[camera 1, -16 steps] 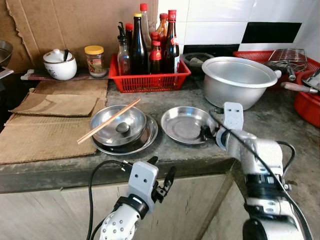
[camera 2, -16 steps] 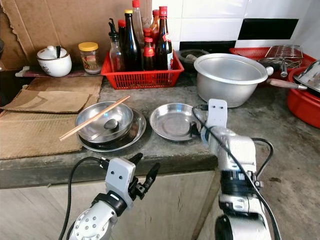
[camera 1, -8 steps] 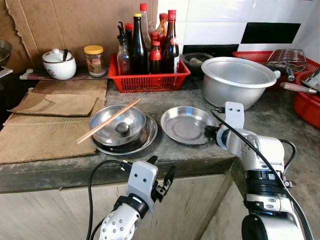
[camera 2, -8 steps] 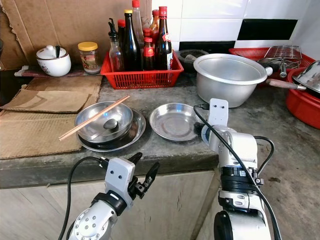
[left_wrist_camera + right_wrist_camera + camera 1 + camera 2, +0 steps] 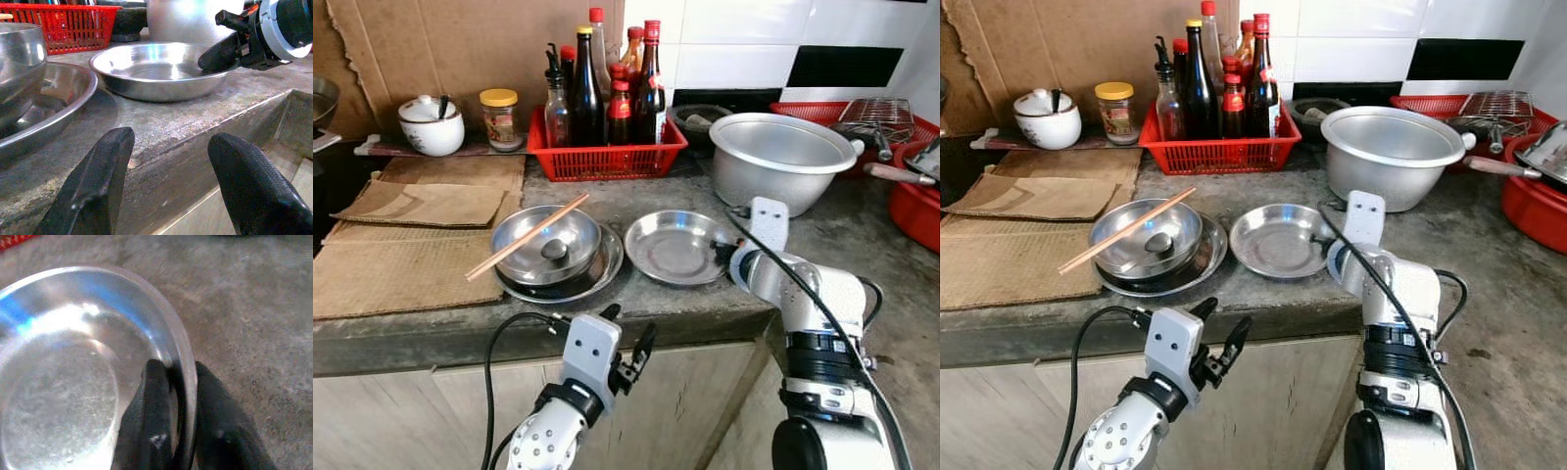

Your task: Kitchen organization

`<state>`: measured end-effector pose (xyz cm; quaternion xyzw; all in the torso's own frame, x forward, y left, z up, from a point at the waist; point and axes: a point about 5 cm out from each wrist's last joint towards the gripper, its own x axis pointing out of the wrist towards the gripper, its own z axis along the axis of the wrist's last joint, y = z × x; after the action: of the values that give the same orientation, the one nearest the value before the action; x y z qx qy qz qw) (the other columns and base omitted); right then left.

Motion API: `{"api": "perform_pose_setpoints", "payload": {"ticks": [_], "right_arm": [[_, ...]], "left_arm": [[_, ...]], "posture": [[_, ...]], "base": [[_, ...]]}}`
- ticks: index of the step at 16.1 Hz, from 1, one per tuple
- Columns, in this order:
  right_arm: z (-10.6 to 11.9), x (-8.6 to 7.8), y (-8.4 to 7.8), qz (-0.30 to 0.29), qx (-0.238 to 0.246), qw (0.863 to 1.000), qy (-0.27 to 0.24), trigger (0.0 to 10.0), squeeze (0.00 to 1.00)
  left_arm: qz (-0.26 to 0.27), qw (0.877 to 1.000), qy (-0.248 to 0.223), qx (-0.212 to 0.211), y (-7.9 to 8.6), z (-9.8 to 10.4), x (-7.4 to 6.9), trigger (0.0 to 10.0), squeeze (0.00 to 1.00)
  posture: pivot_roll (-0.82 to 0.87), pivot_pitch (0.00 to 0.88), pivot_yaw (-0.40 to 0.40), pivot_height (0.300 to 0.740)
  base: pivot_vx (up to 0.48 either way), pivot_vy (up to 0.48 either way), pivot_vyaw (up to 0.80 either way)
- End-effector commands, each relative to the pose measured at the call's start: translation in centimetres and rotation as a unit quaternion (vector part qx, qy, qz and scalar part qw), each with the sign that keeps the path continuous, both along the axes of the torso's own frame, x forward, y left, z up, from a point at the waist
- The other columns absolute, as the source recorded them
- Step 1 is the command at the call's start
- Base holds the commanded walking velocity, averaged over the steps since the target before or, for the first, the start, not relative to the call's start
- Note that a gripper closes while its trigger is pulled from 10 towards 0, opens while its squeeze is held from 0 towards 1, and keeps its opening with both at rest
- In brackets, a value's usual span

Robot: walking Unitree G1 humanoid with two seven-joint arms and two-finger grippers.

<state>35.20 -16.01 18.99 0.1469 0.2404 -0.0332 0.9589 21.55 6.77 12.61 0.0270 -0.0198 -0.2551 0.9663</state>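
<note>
The right gripper (image 5: pixel 172 382) has closed its fingers over the right rim of the steel plate (image 5: pixel 677 245), which has slid slightly left on the surface, suggesting a pull toward the stacked bowl (image 5: pixel 546 243). The left gripper (image 5: pixel 171 147) hangs open below the edge.

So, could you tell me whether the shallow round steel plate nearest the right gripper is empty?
Empty: the shallow round steel plate shows only bare metal inside, with the right gripper pinching its rim.

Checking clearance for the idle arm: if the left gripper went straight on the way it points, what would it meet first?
Probably the front edge of the counter: the left gripper, jaws open, sits below it, aimed at that edge. The steel plate lies beyond; depth is unclear.
</note>
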Motion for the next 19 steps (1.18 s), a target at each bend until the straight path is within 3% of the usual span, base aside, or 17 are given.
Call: {"api": "perform_pose_setpoints", "payload": {"ticks": [1,5,9,11,12,16,19], "right_arm": [[0.2,0.1,-0.8,-0.036,-0.003,0.999,-0.002,0.0,0.0],[1.6,0.2,-1.3,-0.08,0.043,0.994,-0.064,0.0,0.0],[2.6,-0.1,-1.9,-0.113,0.055,0.985,-0.115,0.0,0.0],[4.7,-1.1,-1.2,-0.092,0.023,0.972,-0.215,0.0,0.0],[5.2,-1.6,-0.9,-0.094,0.025,0.967,-0.237,0.0,0.0],[4.9,-4.0,-1.5,-0.123,0.0,0.952,-0.279,0.0,0.0],[5.7,-5.8,-2.1,-0.138,-0.08,0.93,-0.332,0.0,0.0]], "left_arm": [[-0.001,1.0,-0.011,-0.001,-0.2,0.4,0.0,10.0,0.0],[0.0,1.0,-0.011,-0.003,-0.2,0.4,0.1,10.0,0.0],[0.001,1.0,-0.012,-0.004,-0.2,0.5,0.2,10.0,0.0],[0.011,1.0,-0.021,-0.003,0.1,0.7,0.4,10.0,0.0],[0.011,1.0,-0.02,-0.004,0.1,0.8,0.5,10.0,0.0],[0.011,1.0,-0.021,-0.004,0.2,0.8,0.7,10.0,0.0],[0.017,1.0,-0.026,-0.002,0.4,1.0,0.8,10.0,0.0]], "posture": [[0.09,0.0,-0.086,0.74],[0.09,0.0,-0.079,0.74],[0.09,0.0,-0.077,0.74],[0.08,0.0,-0.071,0.74],[0.08,0.0,-0.068,0.74],[0.08,0.0,-0.062,0.74],[0.08,0.0,-0.056,0.74]], "base": [[0.0,0.0,0.0],[0.0,0.0,0.0],[0.0,0.0,0.0],[0.0,0.0,0.0],[0.0,0.0,0.0],[0.0,0.0,0.0],[0.0,0.0,0.0]]}}
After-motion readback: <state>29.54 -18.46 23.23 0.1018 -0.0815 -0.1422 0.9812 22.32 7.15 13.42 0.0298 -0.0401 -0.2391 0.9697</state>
